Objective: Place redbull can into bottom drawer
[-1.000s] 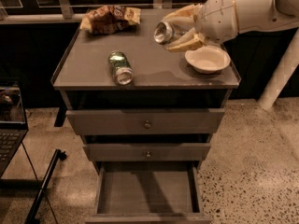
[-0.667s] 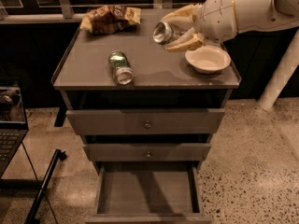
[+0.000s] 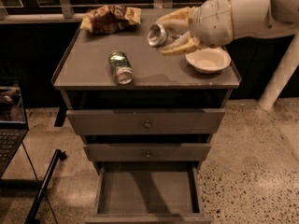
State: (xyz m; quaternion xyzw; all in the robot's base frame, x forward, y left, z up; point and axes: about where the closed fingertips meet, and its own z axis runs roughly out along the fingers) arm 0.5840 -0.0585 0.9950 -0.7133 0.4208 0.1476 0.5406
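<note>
My gripper (image 3: 174,31) hangs above the right part of the cabinet top, reaching in from the right. It is shut on the redbull can (image 3: 159,34), held on its side with its shiny silver top facing the camera. The can's body is mostly hidden between the fingers (image 3: 180,47). The bottom drawer (image 3: 147,189) is pulled open below, and its flat grey floor is bare. The gripper and can are well above and behind the drawer's opening.
A green can (image 3: 121,67) lies on its side on the cabinet top (image 3: 88,62). A white bowl (image 3: 208,59) sits at the right, just under the gripper. A crumpled snack bag (image 3: 110,17) lies at the back. Two upper drawers (image 3: 147,123) are shut. A laptop (image 3: 9,120) is at the left.
The gripper with the can has shifted slightly left and forward over the top. Nothing else has moved.
</note>
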